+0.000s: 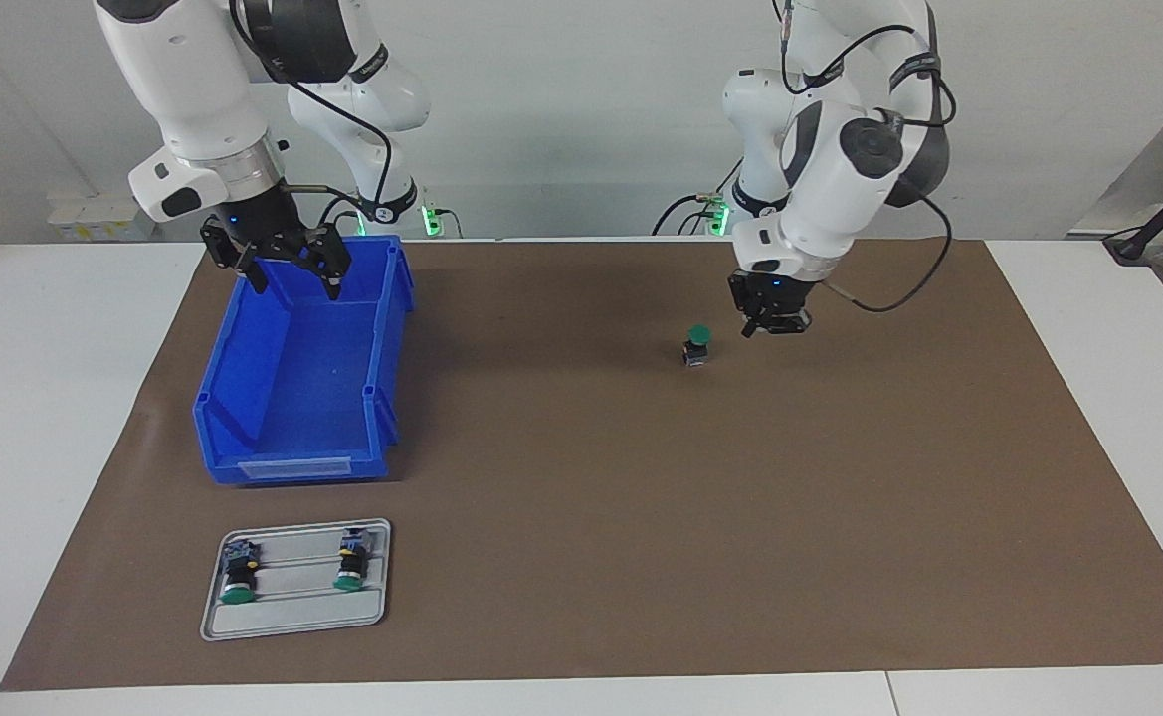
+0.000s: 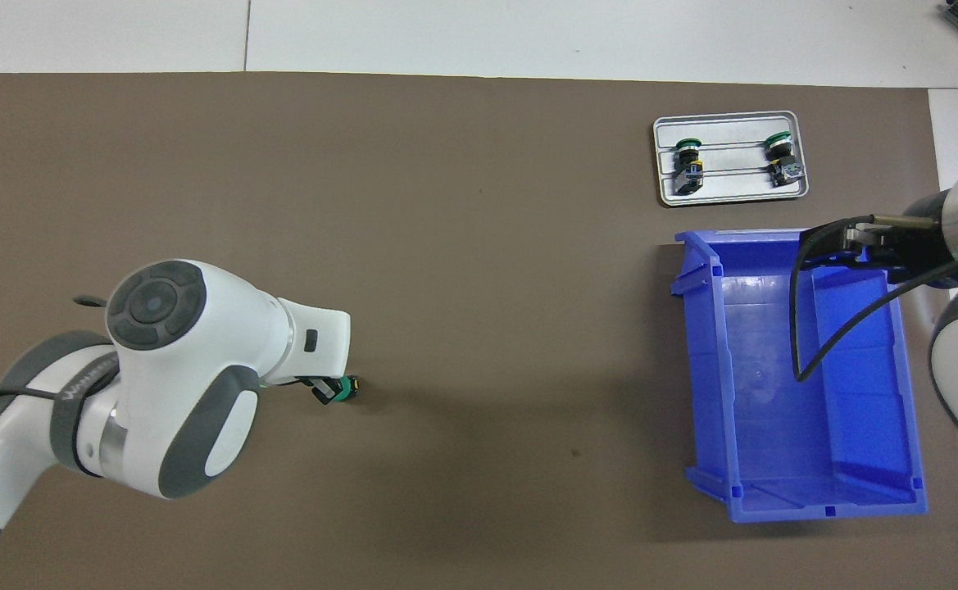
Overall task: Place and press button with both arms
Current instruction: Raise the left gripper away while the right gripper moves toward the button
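Note:
A button (image 1: 696, 345) with a green cap stands upright on the brown mat toward the left arm's end of the table; it also shows in the overhead view (image 2: 348, 387). My left gripper (image 1: 773, 326) is raised beside it, toward the left arm's end, with a gap between them. In the overhead view the left arm's wrist covers most of that gripper. My right gripper (image 1: 288, 267) is open and empty, raised over the blue bin (image 1: 243, 383); it also shows in the overhead view (image 2: 843, 239).
The blue bin (image 2: 774, 369) looks empty. A grey tray (image 1: 292, 622) lies farther from the robots than the bin and holds two more green-capped buttons (image 1: 238, 574) (image 1: 350, 564) on their sides. The tray (image 2: 731, 192) also shows from overhead.

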Controlling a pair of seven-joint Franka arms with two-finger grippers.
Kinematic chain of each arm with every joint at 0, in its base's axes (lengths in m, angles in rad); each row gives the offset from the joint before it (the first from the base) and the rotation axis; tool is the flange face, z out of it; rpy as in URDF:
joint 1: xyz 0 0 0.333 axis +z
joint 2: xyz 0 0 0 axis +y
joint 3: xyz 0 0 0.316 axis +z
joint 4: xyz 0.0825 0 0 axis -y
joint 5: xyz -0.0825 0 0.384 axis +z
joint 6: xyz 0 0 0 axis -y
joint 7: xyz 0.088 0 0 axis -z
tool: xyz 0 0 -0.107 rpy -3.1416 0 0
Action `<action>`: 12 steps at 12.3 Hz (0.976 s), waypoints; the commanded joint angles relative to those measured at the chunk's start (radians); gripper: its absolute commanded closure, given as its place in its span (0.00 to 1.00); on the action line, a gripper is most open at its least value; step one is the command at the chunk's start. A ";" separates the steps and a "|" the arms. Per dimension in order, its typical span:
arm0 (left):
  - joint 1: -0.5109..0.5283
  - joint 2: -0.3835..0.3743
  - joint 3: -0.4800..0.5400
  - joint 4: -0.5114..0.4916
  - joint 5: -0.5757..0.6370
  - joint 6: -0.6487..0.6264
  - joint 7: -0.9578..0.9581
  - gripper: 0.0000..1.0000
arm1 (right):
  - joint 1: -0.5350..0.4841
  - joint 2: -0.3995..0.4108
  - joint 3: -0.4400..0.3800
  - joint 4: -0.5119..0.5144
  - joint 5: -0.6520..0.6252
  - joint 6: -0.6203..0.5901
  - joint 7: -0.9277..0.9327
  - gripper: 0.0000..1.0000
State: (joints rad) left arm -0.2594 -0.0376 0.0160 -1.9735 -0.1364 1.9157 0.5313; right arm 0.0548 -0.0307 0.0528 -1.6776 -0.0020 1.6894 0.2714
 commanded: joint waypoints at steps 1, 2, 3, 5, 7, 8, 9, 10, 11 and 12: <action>0.136 -0.014 -0.005 0.106 0.015 -0.125 -0.027 1.00 | 0.077 -0.017 0.004 -0.030 0.005 0.032 0.127 0.04; 0.191 -0.022 -0.005 0.132 0.015 -0.171 -0.027 1.00 | 0.107 -0.014 0.004 -0.030 0.004 0.033 0.191 0.04; 0.227 -0.028 -0.005 0.149 0.015 -0.208 -0.034 1.00 | 0.147 -0.008 0.004 -0.028 -0.003 0.035 0.245 0.04; 0.239 -0.027 -0.007 0.209 0.111 -0.298 -0.181 1.00 | 0.238 0.035 0.004 -0.022 -0.027 0.073 0.381 0.04; 0.218 -0.021 -0.019 0.264 0.221 -0.360 -0.275 1.00 | 0.319 0.090 0.004 0.001 -0.043 0.120 0.521 0.04; 0.213 -0.021 -0.019 0.286 0.219 -0.381 -0.301 1.00 | 0.362 0.135 0.004 0.040 -0.049 0.127 0.575 0.04; 0.213 -0.015 -0.019 0.312 0.219 -0.418 -0.319 1.00 | 0.406 0.193 0.004 0.092 -0.073 0.127 0.644 0.04; 0.213 -0.012 -0.019 0.336 0.218 -0.447 -0.326 1.00 | 0.448 0.253 0.004 0.143 -0.099 0.127 0.719 0.05; 0.213 -0.008 -0.019 0.349 0.213 -0.454 -0.329 0.98 | 0.473 0.302 0.004 0.189 -0.101 0.127 0.762 0.05; 0.215 -0.010 -0.019 0.346 0.206 -0.440 -0.339 0.95 | 0.496 0.342 0.004 0.228 -0.101 0.128 0.796 0.05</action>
State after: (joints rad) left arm -0.0348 -0.0672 -0.0101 -1.6658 0.0592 1.5002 0.2208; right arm 0.5220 0.2056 0.0591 -1.5724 -0.0824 1.8286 1.0034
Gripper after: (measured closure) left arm 0.978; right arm 0.044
